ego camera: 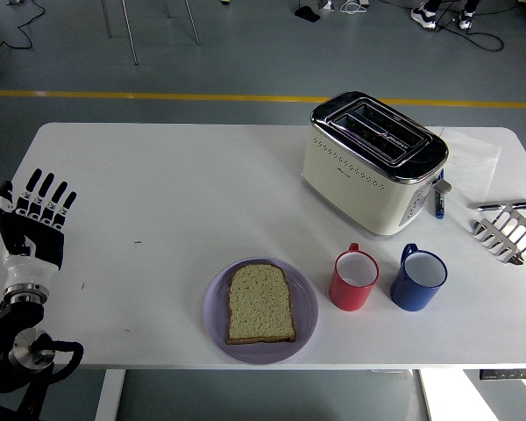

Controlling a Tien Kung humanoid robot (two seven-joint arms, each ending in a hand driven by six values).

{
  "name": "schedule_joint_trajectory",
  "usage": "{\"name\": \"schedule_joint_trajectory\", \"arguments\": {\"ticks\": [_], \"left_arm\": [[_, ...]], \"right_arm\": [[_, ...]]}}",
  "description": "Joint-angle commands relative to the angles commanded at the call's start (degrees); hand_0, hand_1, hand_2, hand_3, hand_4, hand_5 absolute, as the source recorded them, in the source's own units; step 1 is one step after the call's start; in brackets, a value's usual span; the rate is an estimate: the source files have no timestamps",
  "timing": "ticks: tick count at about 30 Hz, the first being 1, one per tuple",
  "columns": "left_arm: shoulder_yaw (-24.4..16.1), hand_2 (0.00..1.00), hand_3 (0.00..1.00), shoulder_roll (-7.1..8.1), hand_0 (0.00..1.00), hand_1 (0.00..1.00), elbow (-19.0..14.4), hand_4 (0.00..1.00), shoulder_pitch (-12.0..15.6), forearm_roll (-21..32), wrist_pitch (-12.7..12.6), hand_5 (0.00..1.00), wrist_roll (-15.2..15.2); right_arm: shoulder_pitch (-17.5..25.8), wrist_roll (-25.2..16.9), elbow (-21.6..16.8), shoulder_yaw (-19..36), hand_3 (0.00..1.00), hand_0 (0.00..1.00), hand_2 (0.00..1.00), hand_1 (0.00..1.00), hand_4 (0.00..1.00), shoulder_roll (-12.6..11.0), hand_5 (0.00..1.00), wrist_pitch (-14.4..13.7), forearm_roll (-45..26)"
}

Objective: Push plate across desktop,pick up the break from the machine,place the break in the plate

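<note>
Head view, one moment, itemised.

Surface: long white desk (pixel 175 184) with rounded corners, grey floor with a yellow line beyond it.

Task items:
- Round lilac plate (pixel 214 307), flat on the desk close to the near edge, a little left of centre.
- Single slice of pale brown-crusted bread (pixel 259 303), lying flat on the plate and filling most of it, rounded top end pointing away from the robot.
- Cream two-slot toaster with a chrome top (pixel 374 162), upright at the far right of the desk, set at an angle; nothing shows above its slots.

Robot:
- Left black-and-white five-fingered hand (pixel 32 226), raised at the desk's left edge, fingers spread wide and straight, holding nothing. The plate and bread lie well apart from it, to its right and nearer the near edge; the toaster lies farther off, across the desk.
- Right hand: only a dark tip shows at the picture's right edge, so its state cannot be told.

Other items:
- Red mug (pixel 355 280), just right of the plate, apart from it.
- Blue mug (pixel 418 279), just beside the red mug on its right.
- Silver metal toast rack (pixel 507 233), near the right edge.
- Blue pen (pixel 439 201), against the toaster's right side.
</note>
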State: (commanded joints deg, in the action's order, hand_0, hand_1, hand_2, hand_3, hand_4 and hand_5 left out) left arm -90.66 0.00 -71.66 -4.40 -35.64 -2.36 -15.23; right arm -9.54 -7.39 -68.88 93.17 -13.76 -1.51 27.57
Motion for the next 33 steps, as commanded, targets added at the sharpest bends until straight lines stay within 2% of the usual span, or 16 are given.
{"name": "schedule_joint_trajectory", "arguments": {"ticks": [15, 19, 27, 31, 33], "left_arm": [[0.05, 0.855, 0.805, 0.00, 0.784, 0.807, -0.12, 0.593, 0.73, -0.15, 0.02, 0.998, 0.11], [-0.29, 0.855, 0.805, 0.00, 0.784, 0.807, -0.19, 0.593, 1.02, -0.53, 0.11, 0.998, 0.92], [-2.73, 0.856, 0.805, 0.08, 0.787, 0.810, -1.31, 0.594, 0.95, -3.01, 2.00, 0.998, 7.03], [-3.75, 0.856, 0.805, 0.83, 0.787, 0.810, -2.02, 0.594, 0.46, -5.87, 5.14, 0.998, 12.16], [-3.85, 0.860, 0.812, 0.99, 0.791, 0.814, -2.08, 0.595, 0.38, -6.26, 5.53, 0.998, 12.75]], "right_arm": [[1.13, -0.02, -0.01, -0.29, 0.667, 0.775, 0.707, 0.711, 0.526, -0.07, 0.560, 0.03, -0.04], [1.61, 0.12, -0.04, -0.29, 0.667, 0.775, 0.707, 0.711, 0.526, -0.17, 0.560, 0.27, 0.08], [2.23, 0.31, 0.05, -0.17, 0.663, 0.774, 0.706, 0.709, 0.526, 0.08, 0.564, 0.44, 0.24], [2.28, 0.41, 0.11, 0.09, 0.663, 0.774, 0.706, 0.709, 0.526, 0.09, 0.564, 0.49, 0.34], [2.28, 0.42, 0.12, 0.11, 0.663, 0.774, 0.704, 0.707, 0.526, 0.09, 0.565, 0.51, 0.34]]}}
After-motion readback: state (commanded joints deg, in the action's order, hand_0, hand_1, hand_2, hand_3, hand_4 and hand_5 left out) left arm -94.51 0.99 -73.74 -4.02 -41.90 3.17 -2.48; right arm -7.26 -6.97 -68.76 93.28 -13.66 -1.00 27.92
